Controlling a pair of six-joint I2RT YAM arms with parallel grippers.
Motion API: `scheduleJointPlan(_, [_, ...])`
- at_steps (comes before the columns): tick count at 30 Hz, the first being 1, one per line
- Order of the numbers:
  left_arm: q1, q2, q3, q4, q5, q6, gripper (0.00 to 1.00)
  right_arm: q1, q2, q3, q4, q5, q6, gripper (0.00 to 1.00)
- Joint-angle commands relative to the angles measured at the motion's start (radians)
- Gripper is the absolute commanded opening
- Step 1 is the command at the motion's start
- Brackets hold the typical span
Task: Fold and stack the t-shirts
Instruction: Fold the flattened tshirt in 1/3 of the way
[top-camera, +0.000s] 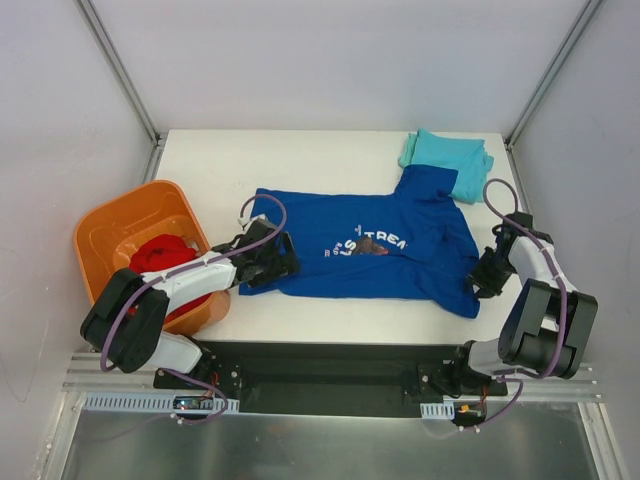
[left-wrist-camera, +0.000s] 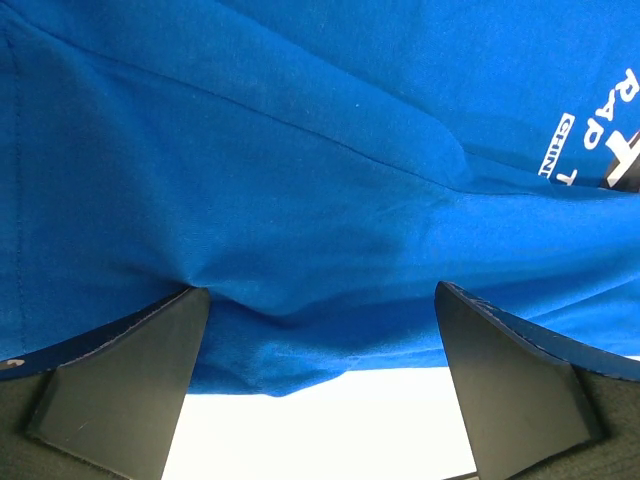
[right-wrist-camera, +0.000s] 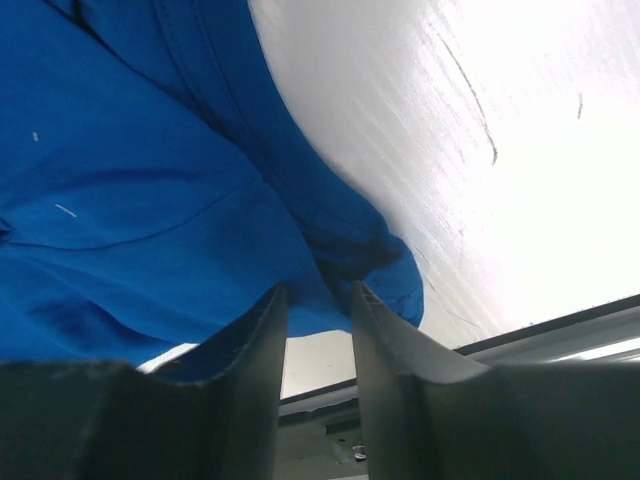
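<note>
At far left on the table (top-camera: 300, 160), we see the orange tub (top-camera: 110, 225) containing the red t-shirt (top-camera: 160, 255). Next, the left pincer (left-wrist-camera: 320, 292) stands wide open, its fingers astride the near left hem of the blue t-shirt (top-camera: 370, 250), which lies spread mid-table. At its far right end sits the folded teal t-shirt (top-camera: 452, 160), touching it. The right pincer (right-wrist-camera: 320, 290) is narrowed nearly closed at the blue shirt's near right corner; we cannot tell whether it clamps cloth.
</note>
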Motion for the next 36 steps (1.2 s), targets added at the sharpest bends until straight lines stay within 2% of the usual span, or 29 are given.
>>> scheduleJointPlan(1, [0.016,0.031,-0.053,-0.065,-0.029,0.033,0.99,0.010,0.021,0.033,-0.023,0.016,-0.009,0.26])
scheduleJointPlan(4, [0.017,0.028,-0.055,-0.065,-0.029,0.034,0.99,0.010,0.027,0.037,-0.015,-0.009,-0.007,0.15])
scheduleJointPlan(5, [0.019,0.023,-0.056,-0.065,-0.030,0.036,0.99,0.010,0.023,0.037,-0.012,-0.019,-0.006,0.03])
scheduleJointPlan(6, [0.019,0.023,-0.056,-0.065,-0.029,0.037,0.99,0.010,0.017,0.036,-0.007,-0.021,-0.006,0.01])
scheduleJointPlan(10, [0.022,0.012,-0.064,-0.065,-0.035,0.036,0.99,0.010,-0.043,0.046,-0.003,0.023,0.002,0.01])
scheduleJointPlan(17, [0.032,0.009,-0.076,-0.065,-0.035,0.037,0.99,0.012,-0.062,0.167,-0.082,0.169,-0.018,0.01])
scheduleJointPlan(20, [0.045,0.021,-0.083,-0.065,-0.023,0.036,0.99,0.012,-0.020,0.220,-0.148,0.229,-0.020,0.01])
scheduleJointPlan(29, [0.060,0.028,-0.095,-0.065,0.004,0.048,0.99,0.087,0.170,0.310,-0.141,0.298,-0.053,0.01])
scheduleJointPlan(30, [0.060,0.025,-0.096,-0.065,0.008,0.046,0.99,0.093,0.214,0.321,-0.148,0.309,-0.050,0.03])
scheduleJointPlan(33, [0.060,0.005,-0.113,-0.067,0.020,0.045,0.99,0.119,0.288,0.358,-0.196,0.402,-0.021,0.19])
scheduleJointPlan(34, [0.060,-0.011,-0.119,-0.065,0.024,0.042,0.99,0.124,0.300,0.364,-0.204,0.445,0.000,0.32])
scheduleJointPlan(36, [0.060,-0.028,-0.132,-0.067,0.043,0.042,0.99,0.124,0.307,0.379,-0.216,0.462,0.009,0.48])
